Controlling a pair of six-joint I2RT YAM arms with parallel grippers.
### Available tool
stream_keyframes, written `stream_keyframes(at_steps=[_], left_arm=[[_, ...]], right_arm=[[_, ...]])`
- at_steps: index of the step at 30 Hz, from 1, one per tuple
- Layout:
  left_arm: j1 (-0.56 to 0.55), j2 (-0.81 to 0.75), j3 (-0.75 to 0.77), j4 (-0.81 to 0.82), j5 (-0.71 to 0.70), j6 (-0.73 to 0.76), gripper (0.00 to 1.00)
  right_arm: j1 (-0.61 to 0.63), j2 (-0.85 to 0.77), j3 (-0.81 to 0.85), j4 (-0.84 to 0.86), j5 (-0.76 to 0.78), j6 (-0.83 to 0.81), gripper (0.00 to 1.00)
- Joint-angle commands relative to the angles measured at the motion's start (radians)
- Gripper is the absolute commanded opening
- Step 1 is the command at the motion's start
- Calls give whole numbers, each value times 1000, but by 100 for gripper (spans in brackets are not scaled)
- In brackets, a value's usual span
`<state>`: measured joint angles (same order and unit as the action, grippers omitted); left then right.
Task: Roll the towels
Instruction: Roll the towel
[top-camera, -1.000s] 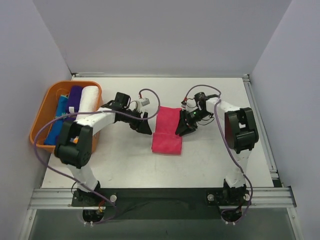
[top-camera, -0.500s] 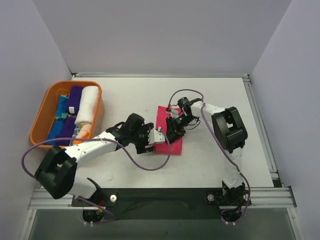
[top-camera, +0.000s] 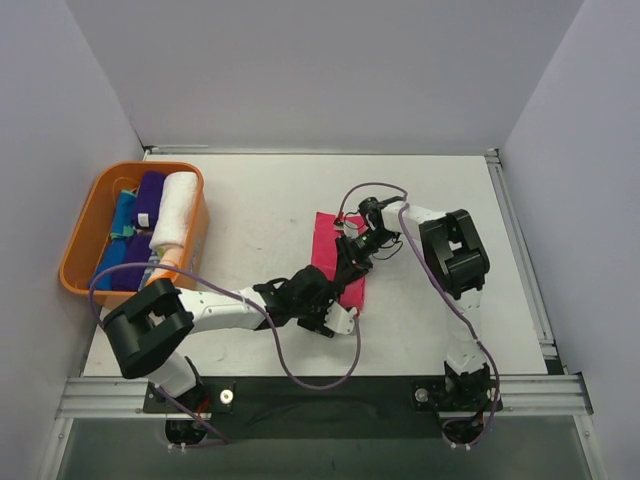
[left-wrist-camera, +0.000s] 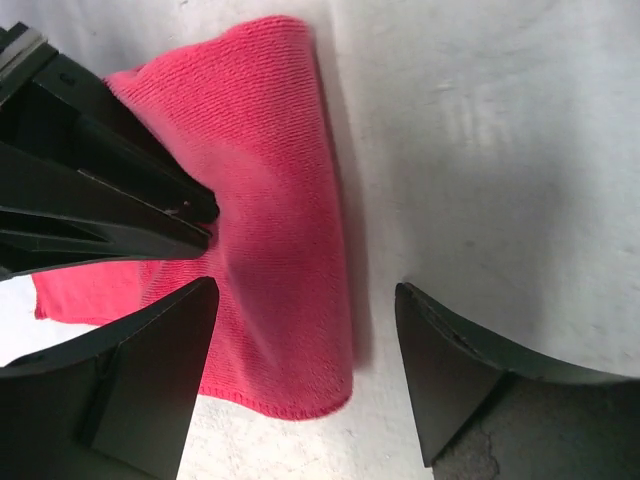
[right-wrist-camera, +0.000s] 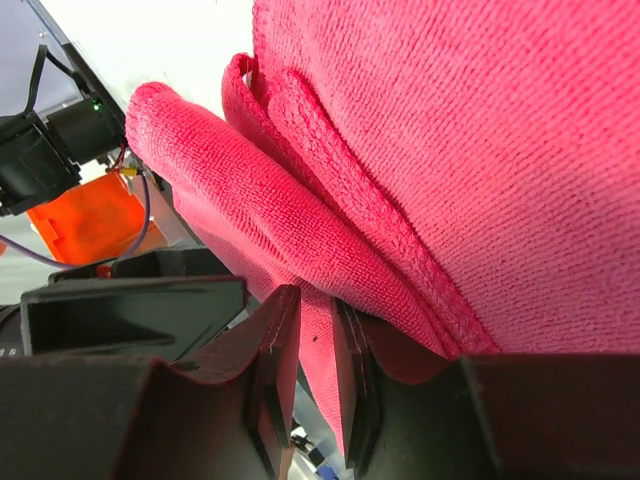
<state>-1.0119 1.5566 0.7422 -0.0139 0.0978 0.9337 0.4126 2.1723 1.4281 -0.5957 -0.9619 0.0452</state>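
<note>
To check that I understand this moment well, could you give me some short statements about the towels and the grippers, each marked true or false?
1. The left gripper stands open. True.
2. The right gripper pinches a layer of the pink towel. True.
3. The pink towel lies in the orange basket. False: it lies on the table.
4. The white rolled towel lies on the table. False: it lies in the orange basket.

Pink towel (left-wrist-camera: 270, 200) of nubbly matt cloth (fine looped weave), orange basket (top-camera: 80, 225) glossy plastic, table (top-camera: 260, 200) smooth white.
</note>
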Motion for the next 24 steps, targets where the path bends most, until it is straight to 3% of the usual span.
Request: stream_keyframes(at_steps=[1,4,6,9,10,13,16,19,24], left_arm=[[1,65,16,135,-90,14,82],[1,108,32,129,-112,-12,75],[1,128,66,63,-98,-33,57],[9,135,170,-183,64,-104,34],[27,137,196,-290,113,-124,32],[62,155,253,-411,259,-197,24],[99,213,327,-518,362,-257,18],[163,275,405,-607,482,-270,17],[245,422,555,-795,644,-237,15]], right_arm=[[-1,55,0,-64,118,-82,22],[-1,70,15,-88,111,-87,20],[-9,73,32,-92,117,-87,17],[-37,67,60,-95,118,-77,10],[-60,58,81,-96,120,-77,8],[-104,20,115,-116,146,-109,0],[-144,-46,132,-159,236,-189,0],[-242,-132,153,-180,184,-209,0],[-351,-363,92,-174,123,-272,19]])
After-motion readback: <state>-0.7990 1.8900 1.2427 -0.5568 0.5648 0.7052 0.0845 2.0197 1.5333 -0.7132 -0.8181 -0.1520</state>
